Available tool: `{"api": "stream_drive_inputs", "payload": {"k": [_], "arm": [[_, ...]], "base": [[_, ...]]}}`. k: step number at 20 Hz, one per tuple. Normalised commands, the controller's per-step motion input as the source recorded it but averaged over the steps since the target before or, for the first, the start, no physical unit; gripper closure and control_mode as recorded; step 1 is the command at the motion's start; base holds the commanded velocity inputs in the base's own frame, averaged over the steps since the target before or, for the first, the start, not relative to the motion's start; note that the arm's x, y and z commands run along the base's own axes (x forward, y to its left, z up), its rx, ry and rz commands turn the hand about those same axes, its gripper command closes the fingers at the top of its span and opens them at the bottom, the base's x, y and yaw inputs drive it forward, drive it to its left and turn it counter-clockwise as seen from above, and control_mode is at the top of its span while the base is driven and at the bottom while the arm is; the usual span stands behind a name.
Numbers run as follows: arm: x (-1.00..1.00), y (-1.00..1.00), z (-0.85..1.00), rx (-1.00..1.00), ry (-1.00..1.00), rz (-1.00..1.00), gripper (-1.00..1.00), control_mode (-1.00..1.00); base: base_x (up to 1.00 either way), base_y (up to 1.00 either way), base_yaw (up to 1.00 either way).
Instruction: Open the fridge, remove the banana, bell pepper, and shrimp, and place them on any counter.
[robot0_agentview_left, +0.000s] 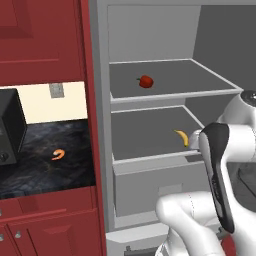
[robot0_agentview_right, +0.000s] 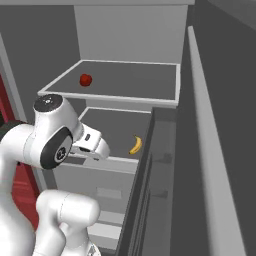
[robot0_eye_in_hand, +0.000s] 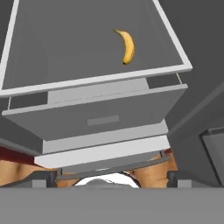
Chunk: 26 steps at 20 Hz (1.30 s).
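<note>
The fridge (robot0_agentview_left: 102, 100) stands open, its door (robot0_agentview_right: 215, 150) swung out to the right. The red bell pepper (robot0_agentview_left: 145, 81) sits on the upper shelf (robot0_agentview_right: 150, 97). On the shelf below, the yellow banana (robot0_agentview_left: 182, 137) lies near the front right corner. The orange shrimp (robot0_agentview_left: 58, 155) rests on the black counter (robot0_agentview_left: 45, 175) left of the fridge. My gripper (robot0_eye_in_hand: 111, 178) hangs open in front of the lower shelf, a little to the left of the banana (robot0_eye_in_hand: 126, 46), with nothing between its fingers. The hand (robot0_agentview_right: 94, 146) is higher than that shelf's front edge.
A black microwave (robot0_agentview_left: 9, 131) stands on the counter at the far left. Red cabinets (robot0_agentview_left: 40, 35) hang above the counter and more sit below it. Under the banana's shelf is a closed grey drawer (robot0_eye_in_hand: 100, 116). The open door closes in the right side.
</note>
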Motion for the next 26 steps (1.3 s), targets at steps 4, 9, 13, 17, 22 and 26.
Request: {"api": "stream_drive_inputs", "payload": {"k": [4,9,13,17,22,26], "arm": [[0.43,-0.28,-0.39,0.0,0.0,-0.03,-1.0,-1.0],[0.88,-0.19,-0.58,-0.04,0.0,0.0,-1.0,-1.0],[0.83,-0.28,-0.63,-0.07,0.0,0.0,-1.0,-1.0],[0.72,-0.29,-0.38,-0.01,0.0,0.0,-1.0,-1.0],[0.69,-0.19,-0.03,0.01,0.0,0.0,-1.0,-1.0],[0.67,-0.29,-0.12,0.0,0.0,0.0,-1.0,-1.0]], "base": [[0.0,0.0,0.0],[0.0,0.0,0.0],[0.0,0.0,0.0],[0.0,0.0,0.0],[0.0,0.0,0.0],[0.0,0.0,0.0]]}}
